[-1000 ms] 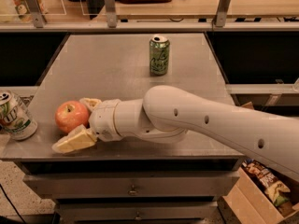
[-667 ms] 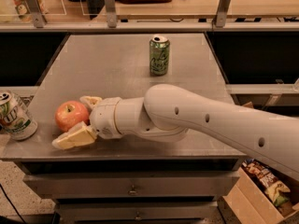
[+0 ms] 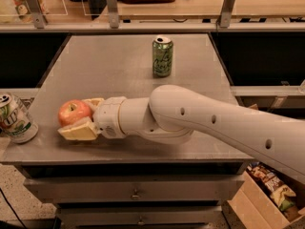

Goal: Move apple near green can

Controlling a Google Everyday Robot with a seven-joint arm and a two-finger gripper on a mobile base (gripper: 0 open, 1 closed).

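Note:
The red-orange apple (image 3: pixel 73 111) sits at the front left of the grey table (image 3: pixel 114 61). My gripper (image 3: pixel 75 117) is shut on it, with one pale finger (image 3: pixel 76 130) in front of the apple and the other behind it. The white arm reaches in from the right. The olive-green can (image 3: pixel 162 56) stands upright at the back middle of the table, well away from the apple and the gripper.
A white-and-green can (image 3: pixel 14 119) stands at the table's front left corner, just left of the apple. A shelf rail with posts (image 3: pixel 112 6) runs behind the table. A cardboard box of snack bags (image 3: pixel 269 194) sits on the floor at the lower right.
The gripper and the apple have shifted slightly up and away from the table's front edge together. The cans have not moved.

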